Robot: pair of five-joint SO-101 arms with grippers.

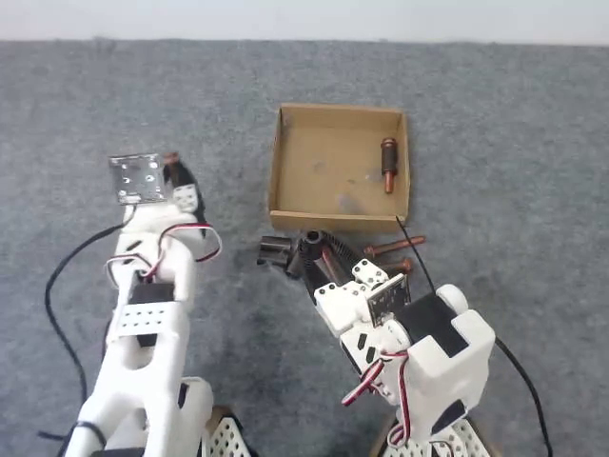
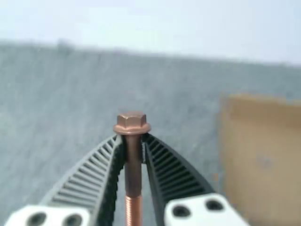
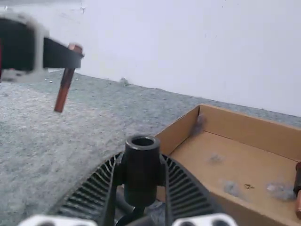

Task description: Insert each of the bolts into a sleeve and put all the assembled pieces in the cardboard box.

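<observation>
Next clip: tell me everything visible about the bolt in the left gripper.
The bolt is copper-coloured and looks like metal, with a flanged hex head, a smooth shank and thread towards its tip. The left gripper is shut on the shank just under the head, its ribbed black fingers touching both sides. From the right wrist view it hangs head up, slightly tilted, its tip free above the grey carpet. Nothing is fitted on it.

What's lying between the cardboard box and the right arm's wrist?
In the high view, two loose bolts lie on the grey carpet there, just outside the near wall of the cardboard box and beside the right arm.
</observation>
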